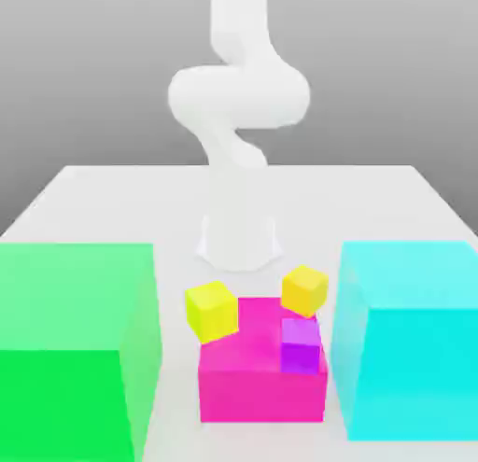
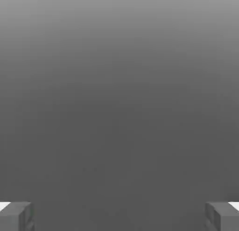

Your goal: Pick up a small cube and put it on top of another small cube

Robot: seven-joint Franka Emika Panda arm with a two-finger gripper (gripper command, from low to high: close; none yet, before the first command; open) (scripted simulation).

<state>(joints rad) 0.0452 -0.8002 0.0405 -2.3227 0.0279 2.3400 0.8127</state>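
The jaws (image 2: 119, 216) stand spread wide with nothing between them, facing away from the desk (image 1: 93, 194), where three small cubes, two yellow (image 1: 212, 311) and one purple (image 1: 301, 345), cluster on one magenta block (image 1: 261, 381) between one green block (image 1: 75, 348) and one cyan block (image 1: 411, 339).

Three small cubes (image 1: 301, 344) on a block (image 1: 252, 385) between two larger blocks (image 1: 75, 348)
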